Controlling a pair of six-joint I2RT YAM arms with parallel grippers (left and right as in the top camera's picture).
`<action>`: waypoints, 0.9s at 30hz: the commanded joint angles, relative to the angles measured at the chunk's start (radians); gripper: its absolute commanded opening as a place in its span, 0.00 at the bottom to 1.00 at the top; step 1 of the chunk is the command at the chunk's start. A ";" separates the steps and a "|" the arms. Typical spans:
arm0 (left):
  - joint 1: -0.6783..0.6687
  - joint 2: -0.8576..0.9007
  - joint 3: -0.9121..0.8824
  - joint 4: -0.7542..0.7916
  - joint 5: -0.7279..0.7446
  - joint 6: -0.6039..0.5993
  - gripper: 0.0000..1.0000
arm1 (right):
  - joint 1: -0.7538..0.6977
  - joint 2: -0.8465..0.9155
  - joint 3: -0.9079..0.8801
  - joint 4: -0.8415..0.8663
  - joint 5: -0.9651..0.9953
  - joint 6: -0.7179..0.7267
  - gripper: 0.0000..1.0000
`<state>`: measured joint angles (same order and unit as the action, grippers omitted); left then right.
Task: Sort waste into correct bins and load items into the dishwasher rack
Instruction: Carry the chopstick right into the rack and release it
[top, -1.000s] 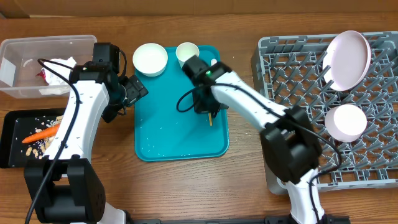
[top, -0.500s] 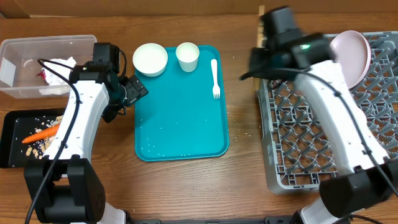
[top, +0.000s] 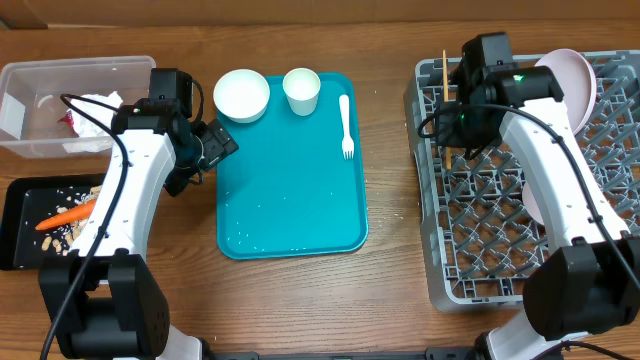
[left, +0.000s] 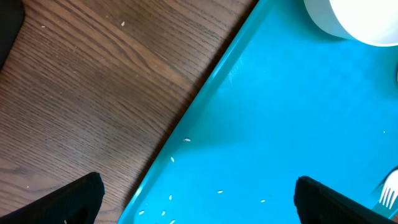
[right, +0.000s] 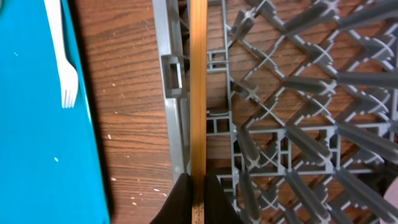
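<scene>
My right gripper (right: 198, 198) is shut on the wooden chopsticks (right: 198, 87), which show as one thin strip. They hang over the left edge of the grey dishwasher rack (right: 298, 93). From overhead the chopsticks (top: 445, 72) stick out past the right gripper (top: 452, 100) at the rack's (top: 500, 250) far left corner. A pale pink plate (top: 562, 95) stands in the rack. A white bowl (top: 535, 205) there is partly hidden by the arm. My left gripper (left: 199, 194) is open with nothing in it, above the teal tray's (left: 280, 124) left edge. A bowl (top: 241, 95) and a cup (top: 301, 90) sit on that tray.
A white fork (top: 346, 125) lies on the teal tray (top: 290, 210), with white crumbs (left: 186, 140) scattered near its edge. At the far left, the clear tub (top: 30, 140) holds napkins (top: 95, 108) and a red wrapper (top: 68, 120). The black tray (top: 20, 225) holds a carrot (top: 65, 215) and scraps.
My right arm has swung from the teal tray across to the rack's far left corner, carrying the chopsticks. The left arm has not moved.
</scene>
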<state>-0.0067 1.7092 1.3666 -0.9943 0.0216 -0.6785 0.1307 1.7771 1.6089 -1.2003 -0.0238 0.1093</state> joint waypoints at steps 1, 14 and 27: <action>-0.009 -0.012 -0.005 0.005 -0.010 0.002 1.00 | 0.001 0.008 -0.027 0.023 -0.015 -0.032 0.04; -0.009 -0.012 -0.005 0.005 -0.010 0.001 1.00 | 0.001 0.010 -0.031 0.037 -0.005 -0.031 0.89; -0.009 -0.012 -0.005 0.008 -0.010 0.001 1.00 | 0.116 0.006 0.074 0.161 -0.240 0.001 0.98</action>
<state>-0.0067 1.7092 1.3666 -0.9878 0.0216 -0.6785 0.1883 1.7836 1.6558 -1.0782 -0.2066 0.0818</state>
